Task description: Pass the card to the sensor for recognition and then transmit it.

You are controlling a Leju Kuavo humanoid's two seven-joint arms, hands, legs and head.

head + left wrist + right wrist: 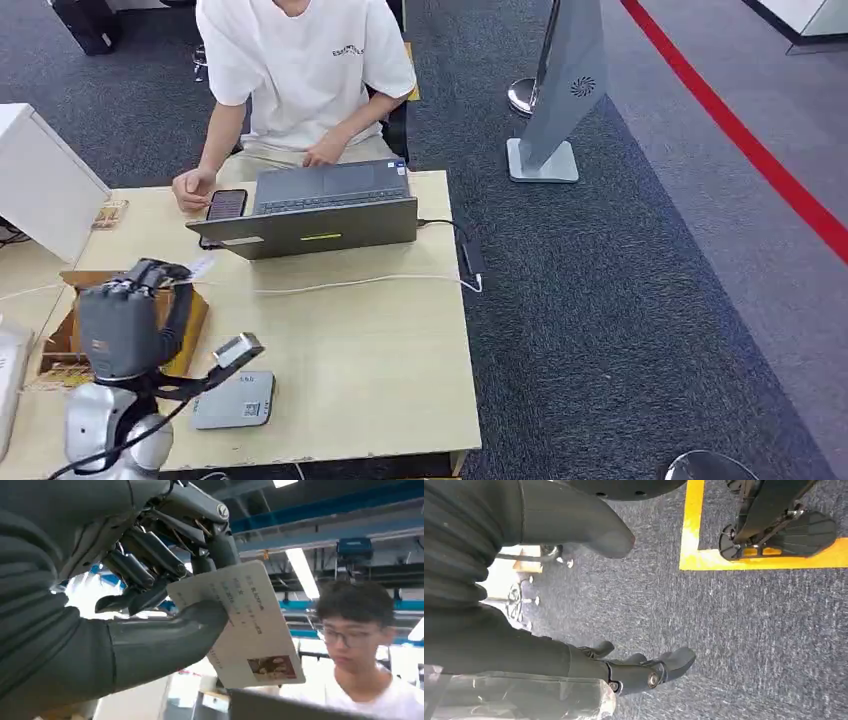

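Observation:
My left hand (128, 318) is raised above the left part of the wooden table (380, 360). It pinches a white ID card (245, 625) between thumb (165, 635) and fingers (150, 555); the card bears printed text and a small photo. In the head view a white edge of the card (201, 266) pokes out beyond the hand, toward the laptop. The grey flat sensor (233, 400) lies on the table near the front edge, just to the right of my left arm. My right hand (539, 652) hangs over the carpet floor, fingers apart and holding nothing.
A person (300, 70) sits at the far side behind an open grey laptop (320, 210), one hand by a phone (226, 204). A white cable (350, 283) crosses the table. A cardboard box (66, 340) lies under my left hand; a white box (40, 180) stands far left.

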